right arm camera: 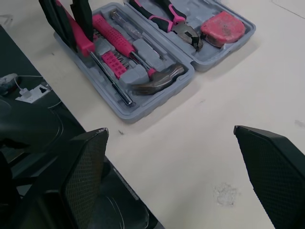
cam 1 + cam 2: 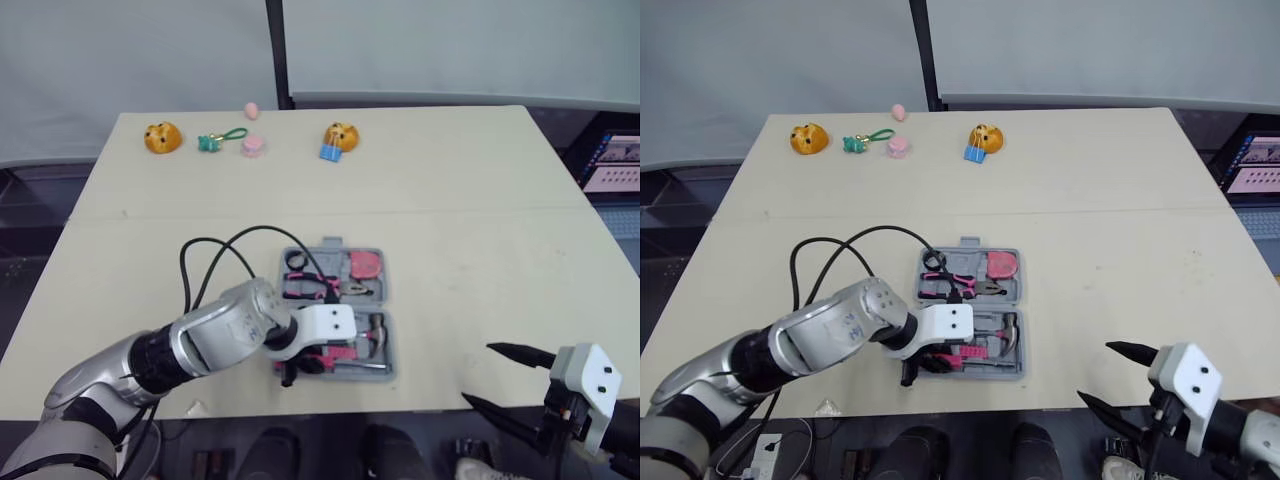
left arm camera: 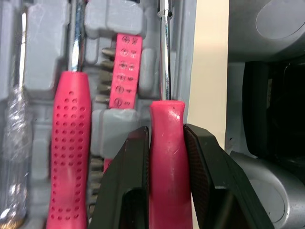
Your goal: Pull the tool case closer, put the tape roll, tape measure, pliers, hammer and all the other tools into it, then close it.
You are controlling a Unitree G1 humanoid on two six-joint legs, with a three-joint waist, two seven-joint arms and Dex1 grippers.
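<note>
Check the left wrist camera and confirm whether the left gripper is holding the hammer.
No, the left gripper is shut on a pink-handled screwdriver; the hammer lies in the tool case.

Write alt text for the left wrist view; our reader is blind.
The left gripper clamps a pink-handled screwdriver at the edge of the grey tool case. Beside it sit a pink bit holder and a dotted pink handle.

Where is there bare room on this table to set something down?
Bare: the table right of the tool case toward the right pincer, and the band between case and far-edge trinkets. Crowded: the case's near half, where the left pincer grips a screwdriver.
</note>
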